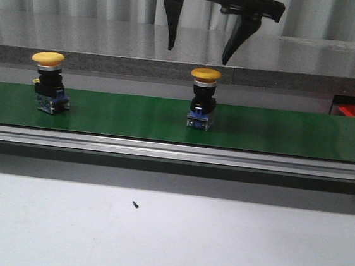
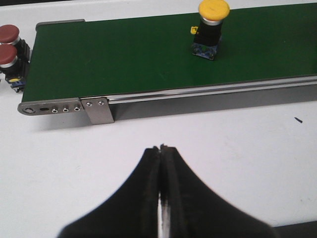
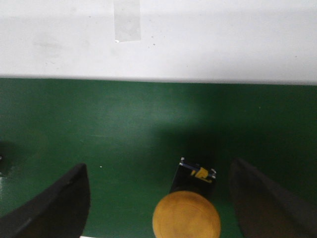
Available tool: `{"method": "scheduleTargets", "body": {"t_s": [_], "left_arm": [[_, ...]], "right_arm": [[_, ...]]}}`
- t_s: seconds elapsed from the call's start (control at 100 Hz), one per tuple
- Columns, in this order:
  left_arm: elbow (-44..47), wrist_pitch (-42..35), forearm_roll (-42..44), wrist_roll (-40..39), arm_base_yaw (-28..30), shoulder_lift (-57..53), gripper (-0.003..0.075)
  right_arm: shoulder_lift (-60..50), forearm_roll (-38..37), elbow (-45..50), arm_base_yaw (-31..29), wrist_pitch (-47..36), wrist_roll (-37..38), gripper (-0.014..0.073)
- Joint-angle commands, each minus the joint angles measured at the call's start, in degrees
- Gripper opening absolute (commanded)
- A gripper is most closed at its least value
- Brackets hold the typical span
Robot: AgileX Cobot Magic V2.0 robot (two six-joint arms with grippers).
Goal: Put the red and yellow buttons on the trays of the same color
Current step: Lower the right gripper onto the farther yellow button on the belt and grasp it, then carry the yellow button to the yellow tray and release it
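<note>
- 2 yellow buttons stand upright on the green conveyor belt (image 1: 292,133): left yellow button (image 1: 49,83) and centre yellow button (image 1: 203,99).
- 2 red buttons (image 2: 10,47) sit beside the belt's end, on the white tabletop (image 2: 237,148).
- Right gripper (image 1: 199,51): jaws wide apart, empty, above the centre yellow button.
- Left gripper (image 2: 162,148): jaws closed together, empty, over the tabletop.
</note>
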Motion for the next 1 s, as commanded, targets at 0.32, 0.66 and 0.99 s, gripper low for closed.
{"method": "scheduleTargets", "body": {"t_s": [0.32, 0.66, 0.99], "left_arm": [[-1.4, -3.0, -1.3, 0.2, -0.3, 0.1, -0.002], [-1.4, -3.0, -1.3, 0.2, -0.3, 0.1, -0.002], [-1.4, -3.0, -1.3, 0.2, -0.3, 0.1, -0.002]], "right_arm": [[-6.1, -1.3, 6.3, -1.9, 5.1, -1.6, 0.057], [-6.2, -0.9, 12.4, -3.2, 5.1, -2.7, 0.057], [-6.2, -0.8, 12.7, -3.9, 5.0, -3.1, 0.0162]]}}
